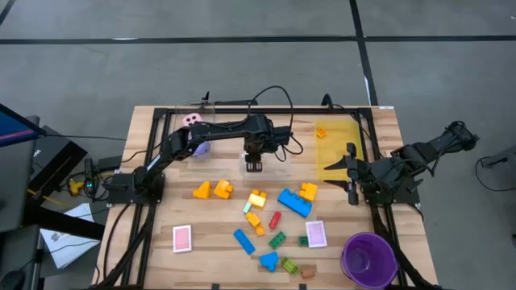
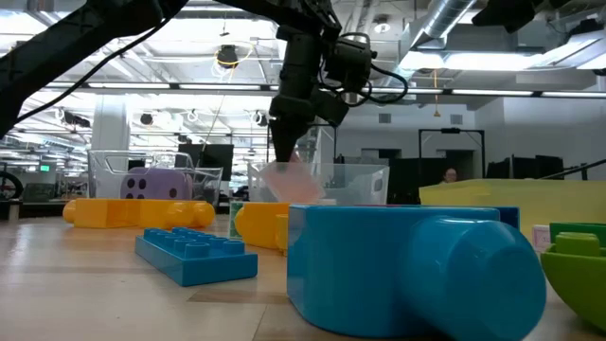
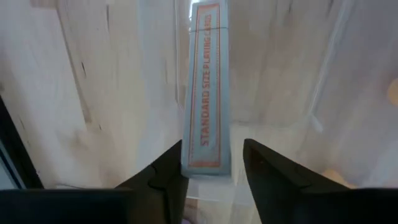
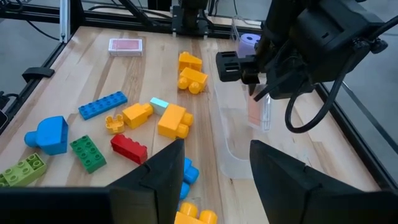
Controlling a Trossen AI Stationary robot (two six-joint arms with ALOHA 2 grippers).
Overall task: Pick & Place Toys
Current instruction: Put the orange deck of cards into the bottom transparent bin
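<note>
My left gripper [image 1: 254, 165] points down into a clear bin [image 4: 239, 143] at the table's far middle. A pale card box [image 3: 205, 93] printed "Standard size playing cards" stands on edge between its open fingers [image 3: 214, 155]; in the low view it shows as a pinkish shape [image 2: 289, 180] under the fingertips. Bricks of several colours [image 1: 258, 217] lie loose on the table nearer the front, with two pink-backed cards [image 1: 183, 238] [image 1: 315, 233]. My right gripper [image 1: 352, 189] waits open at the right, above the table, with nothing between its fingers [image 4: 217, 162]. My left gripper comes at the card box from above, a finger along each broad face near its upper end [image 3: 208, 165]. A gap shows between the box and one finger [image 3: 261, 162]. Whether the other finger [image 3: 171, 168] touches the box I cannot tell.
A yellow see-through bin [image 1: 339, 145] stands at the far right, a purple cup [image 1: 368, 258] at the near right corner. A purple dotted die [image 2: 156, 183] sits in another clear bin at the far left. A big blue brick [image 2: 407, 265] lies close to the low camera.
</note>
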